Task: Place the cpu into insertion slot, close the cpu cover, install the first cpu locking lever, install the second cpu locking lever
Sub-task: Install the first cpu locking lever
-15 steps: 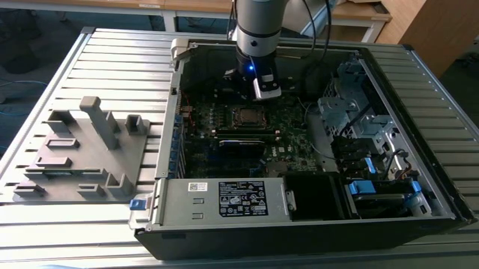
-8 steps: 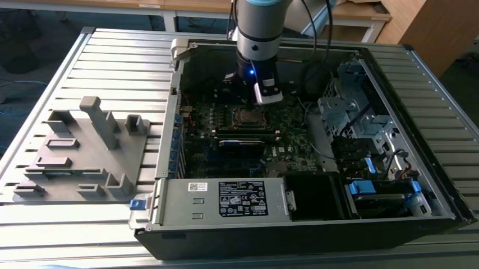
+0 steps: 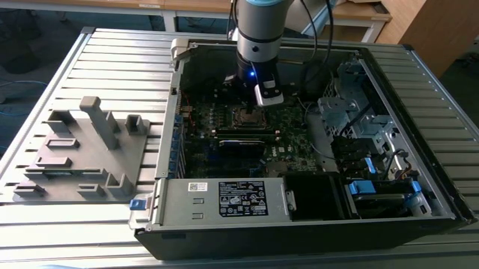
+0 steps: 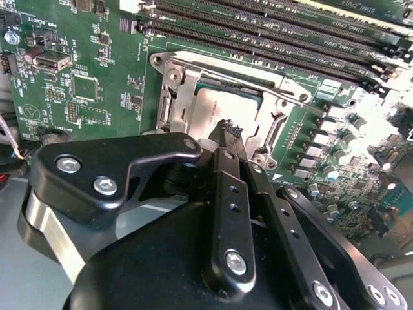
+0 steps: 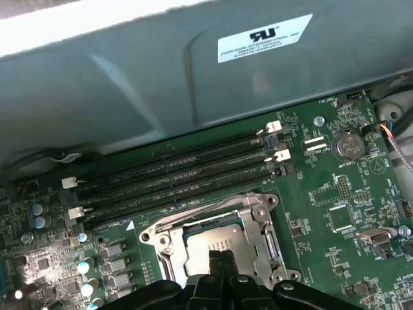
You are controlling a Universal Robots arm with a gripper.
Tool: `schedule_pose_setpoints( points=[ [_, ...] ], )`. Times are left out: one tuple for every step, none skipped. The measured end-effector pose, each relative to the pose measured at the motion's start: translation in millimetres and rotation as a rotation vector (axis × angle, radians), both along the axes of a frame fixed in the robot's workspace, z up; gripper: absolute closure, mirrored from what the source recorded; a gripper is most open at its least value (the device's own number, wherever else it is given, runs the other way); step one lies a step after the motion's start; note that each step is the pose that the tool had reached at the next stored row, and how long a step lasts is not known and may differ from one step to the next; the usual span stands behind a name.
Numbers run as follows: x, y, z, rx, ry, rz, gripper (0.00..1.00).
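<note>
Your claw (image 4: 229, 132) hangs pinched narrow over the cpu (image 4: 222, 106), holding nothing. Cpu sits in the insertion slot (image 5: 213, 248). It looks light, stiff and fragile; take its edges.

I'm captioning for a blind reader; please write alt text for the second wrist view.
The black gripper hangs close over the cpu, which sits in the insertion slot on the green motherboard, with long memory slots beyond.

Gripper (image 4: 229, 132) poised directly over the cpu (image 4: 222, 106), cpu seated in the insertion slot (image 5: 213, 248), cpu cover (image 4: 177, 87) framing it, memory slots (image 5: 174, 171) just beyond the gripper, coin cell (image 5: 348, 145) well off to one side.
</note>
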State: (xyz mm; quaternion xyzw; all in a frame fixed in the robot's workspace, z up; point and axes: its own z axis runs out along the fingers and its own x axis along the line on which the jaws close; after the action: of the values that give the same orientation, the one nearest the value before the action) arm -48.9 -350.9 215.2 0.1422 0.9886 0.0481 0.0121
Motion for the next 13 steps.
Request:
schedule_pose_setpoints(
  points=[
    [0.0,0.0,0.9,0.0002,-0.0001,0.000,0.89],
    [0.0,0.0,1.9,0.0002,-0.0001,0.000,0.89],
    [0.0,0.0,3.2,0.0002,-0.0001,0.000,0.89],
    [0.0,0.0,4.2,0.0002,-0.0001,0.000,0.89],
    [0.0,0.0,5.1,0.0002,-0.0001,0.000,0.89],
    [0.0,0.0,6.1,0.0001,-0.0001,0.000,0.89],
    [0.0,0.0,7.2,0.0002,-0.0001,0.000,0.89],
    [0.0,0.0,8.1,0.0001,0.0000,0.000,0.89],
    [0.0,0.0,8.2,0.0002,-0.0001,0.000,0.89],
    [0.0,0.1,8.2,0.0003,-0.0002,0.000,0.89],
    [0.0,0.0,8.2,0.0003,-0.0001,0.001,0.89],
    [0.0,0.0,8.2,0.0003,-0.0001,0.001,0.89],
    [0.0,0.0,8.2,0.0002,-0.0001,0.001,0.89]
  ],
)
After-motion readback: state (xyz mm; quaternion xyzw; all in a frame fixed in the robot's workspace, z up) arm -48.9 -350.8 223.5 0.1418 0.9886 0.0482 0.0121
